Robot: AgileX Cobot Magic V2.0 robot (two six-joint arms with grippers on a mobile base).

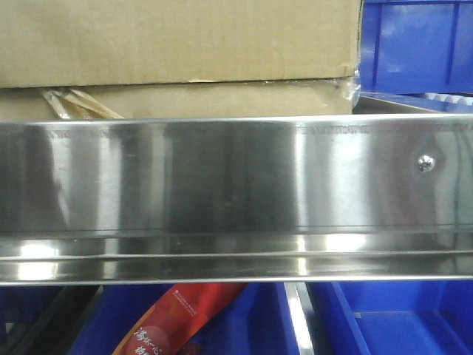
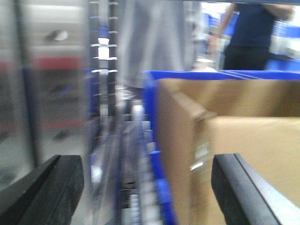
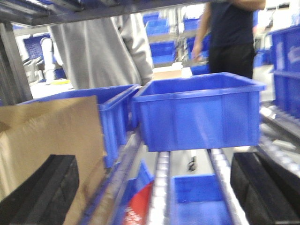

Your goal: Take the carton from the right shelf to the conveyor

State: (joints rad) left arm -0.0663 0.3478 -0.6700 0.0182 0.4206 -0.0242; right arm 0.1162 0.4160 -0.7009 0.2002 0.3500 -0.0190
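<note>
- Left gripper [image 2: 147,197] is spread wide, its two black fingers [image 2: 47,190] at the bottom corners of the left wrist view; the near vertical edge of the carton [image 2: 225,140] lies in the gap between them, and blur hides whether either finger touches it
- Right gripper [image 3: 154,192] is likewise spread and pinches nothing; one black finger [image 3: 42,194] sits in front of the carton's side, the other low at the far side of the view
- Right shelf [image 1: 222,185] fills the front view with its wide shiny steel rail, running level from edge to edge; roller tracks [image 3: 161,187] run back along the shelf in the right wrist view
- Two people stand beyond the shelf: a person in grey [image 3: 103,47] and a person in dark clothes [image 3: 234,33]; heads are out of frame
- Carton rests on the shelf just behind and above the rail, plain brown, with a level seam across its face; a blue bin stands right beside it
- Blue bins [image 1: 414,44] sit beside the carton and on the level below the rail; the largest blue bin [image 3: 201,108] stands on the rollers
- Red packet [image 1: 192,310] with printed characters lies tilted in a lower bin
- Tape [image 1: 74,103], yellowish and crumpled, sticks out at the carton's lower face just above the rail
- Screw head [image 1: 426,163] is set in the rail
</note>
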